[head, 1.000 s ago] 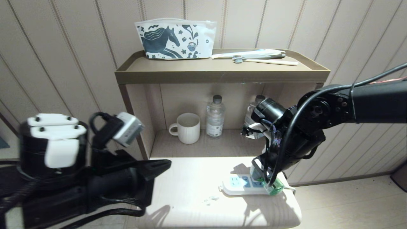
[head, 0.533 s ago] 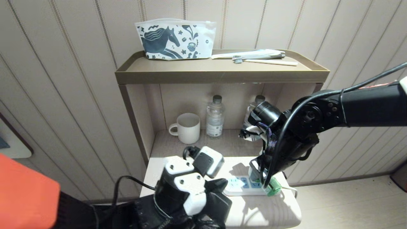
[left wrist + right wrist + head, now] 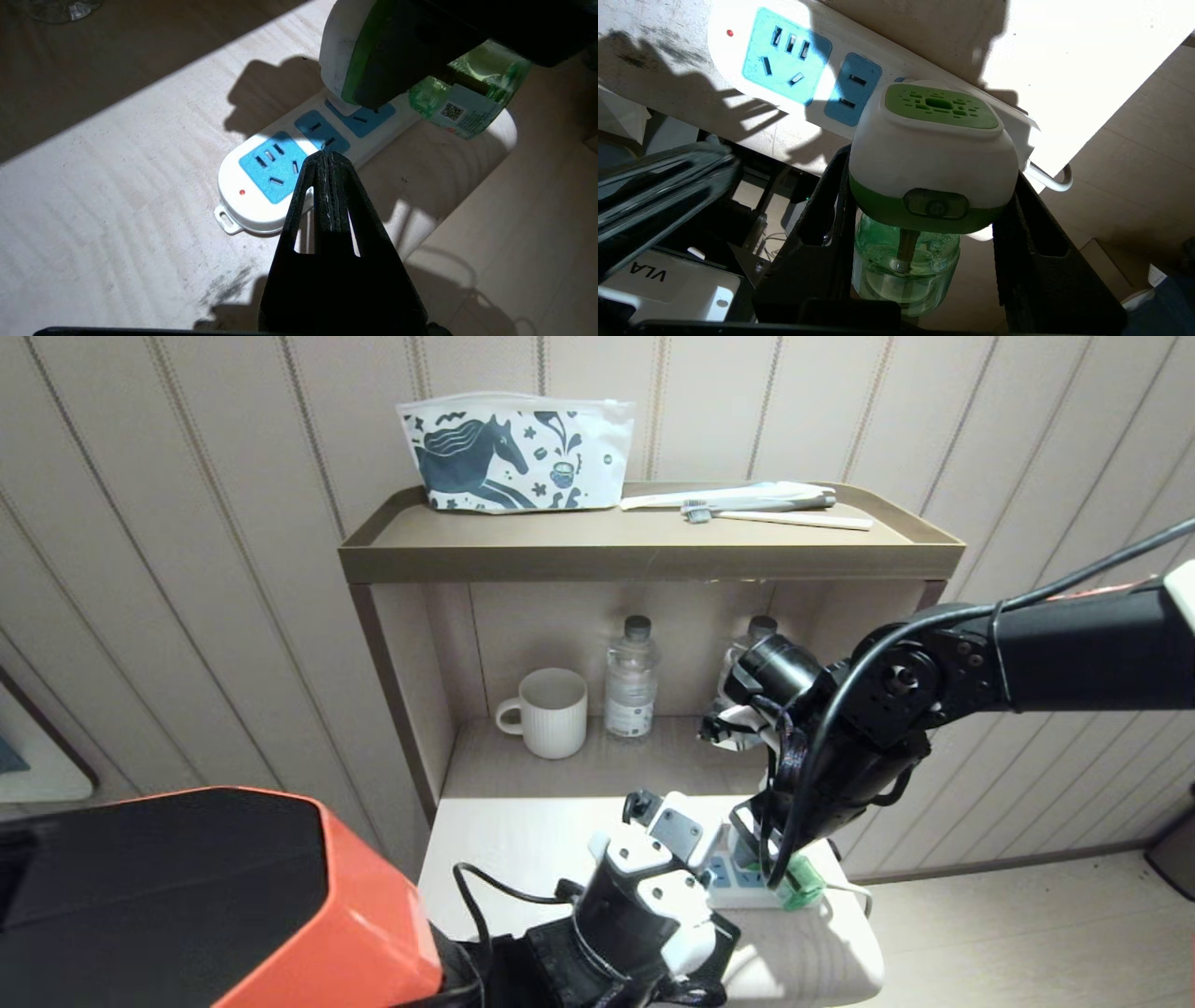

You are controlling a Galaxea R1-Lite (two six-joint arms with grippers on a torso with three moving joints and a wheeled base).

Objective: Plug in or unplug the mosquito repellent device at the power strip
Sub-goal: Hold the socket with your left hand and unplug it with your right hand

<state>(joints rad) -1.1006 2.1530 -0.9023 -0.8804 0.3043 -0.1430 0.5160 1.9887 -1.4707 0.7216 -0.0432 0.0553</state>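
The white power strip (image 3: 254,198) with blue sockets lies near the right edge of the pale table top (image 3: 523,859). The mosquito repellent device (image 3: 934,144) has a white-and-green head and a green bottle (image 3: 906,266). Its head rests against the strip's far end socket, and the bottle is over the table top. My right gripper (image 3: 929,172) is shut on the head, one black finger on each side. My left gripper (image 3: 329,156) is shut and empty, its tip by the strip's near end socket. In the head view the left arm (image 3: 644,896) reaches in from below, and the device (image 3: 801,889) shows under the right wrist.
The alcove behind holds a white ribbed mug (image 3: 551,709) and a clear water bottle (image 3: 632,677); a second bottle (image 3: 747,649) is partly behind my right arm. A horse-print pouch (image 3: 513,453) and a toothbrush (image 3: 775,515) lie on the upper shelf. Floor lies beyond the table's right edge.
My left arm has swung in from the far left, across the table, to the power strip. The right gripper has stayed on the device, almost still.
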